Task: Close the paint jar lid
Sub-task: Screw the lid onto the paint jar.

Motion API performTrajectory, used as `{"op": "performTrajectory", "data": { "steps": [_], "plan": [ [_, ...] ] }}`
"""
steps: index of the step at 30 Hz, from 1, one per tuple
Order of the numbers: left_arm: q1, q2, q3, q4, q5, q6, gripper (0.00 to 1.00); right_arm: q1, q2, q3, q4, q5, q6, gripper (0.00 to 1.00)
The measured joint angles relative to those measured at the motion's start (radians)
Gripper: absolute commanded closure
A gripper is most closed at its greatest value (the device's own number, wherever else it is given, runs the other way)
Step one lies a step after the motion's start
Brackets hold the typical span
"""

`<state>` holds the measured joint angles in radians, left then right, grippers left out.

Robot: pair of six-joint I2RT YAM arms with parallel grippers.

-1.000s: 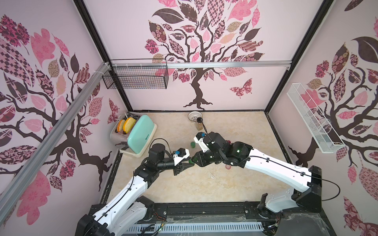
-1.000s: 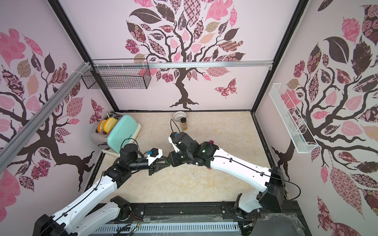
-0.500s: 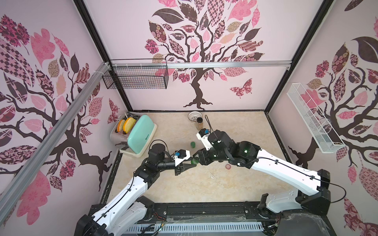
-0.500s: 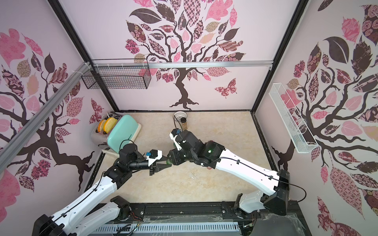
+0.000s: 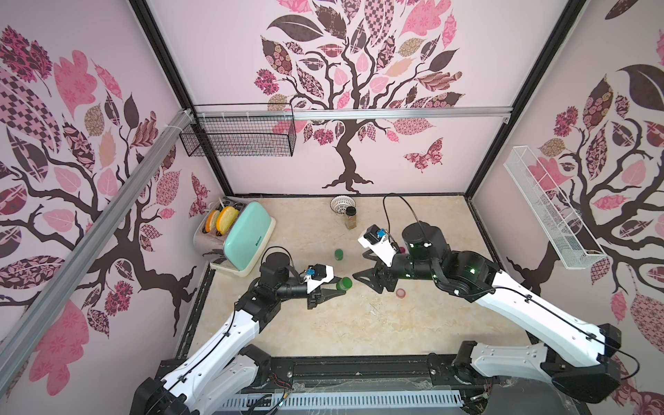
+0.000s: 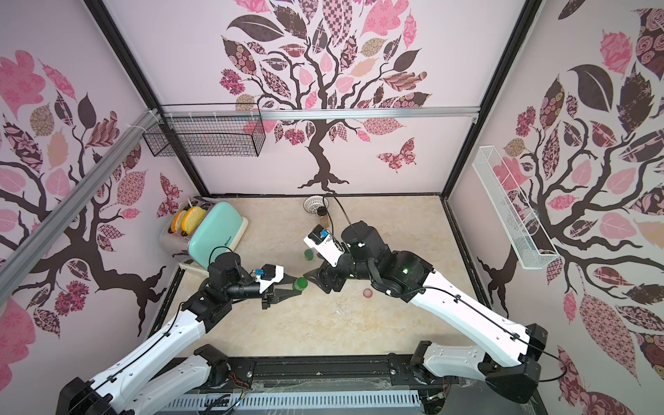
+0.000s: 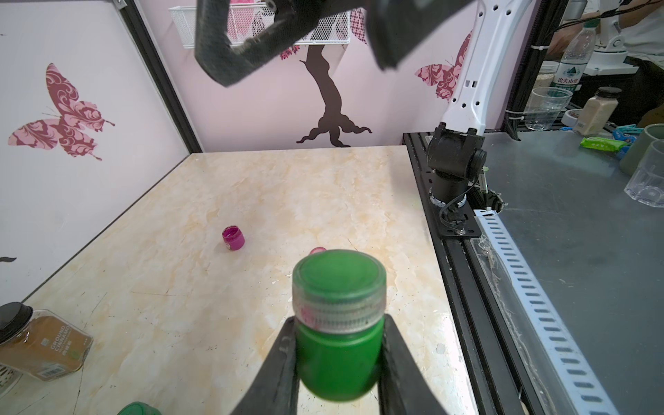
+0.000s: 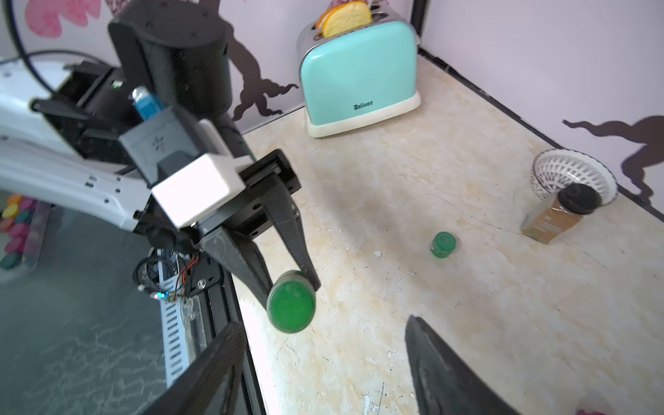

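High twin views down onto the table [image 5: 359, 323]; close, opposed wrist views of the green jar [image 7: 339, 354].

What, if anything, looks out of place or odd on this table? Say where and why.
The magenta paint jar stands open on the table, a pink lid lying apart from it. The green jar clamped in the left gripper carries a pink smear on its lid's rim, which does not match its paint.

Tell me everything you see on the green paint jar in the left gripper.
The green paint jar is small, round, glossy plastic. Its clear ribbed lid sits on, with a pink smear at the rim. The left gripper clamps its body, holding it above the table, lid toward the open right gripper.
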<state>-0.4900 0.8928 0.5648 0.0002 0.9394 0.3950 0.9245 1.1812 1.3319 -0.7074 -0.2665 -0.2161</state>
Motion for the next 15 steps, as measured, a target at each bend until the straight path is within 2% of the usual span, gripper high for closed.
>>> {"op": "performTrajectory", "data": {
  "steps": [7,15],
  "plan": [
    [0.0,0.0,0.0,0.0,0.006,0.0,0.82,0.002,0.051,-0.011,-0.017,-0.097,-0.134,0.37],
    [-0.001,0.0,0.0,0.0,0.006,0.002,0.82,0.035,0.107,-0.018,-0.013,-0.084,-0.168,0.44]
  ]
}}
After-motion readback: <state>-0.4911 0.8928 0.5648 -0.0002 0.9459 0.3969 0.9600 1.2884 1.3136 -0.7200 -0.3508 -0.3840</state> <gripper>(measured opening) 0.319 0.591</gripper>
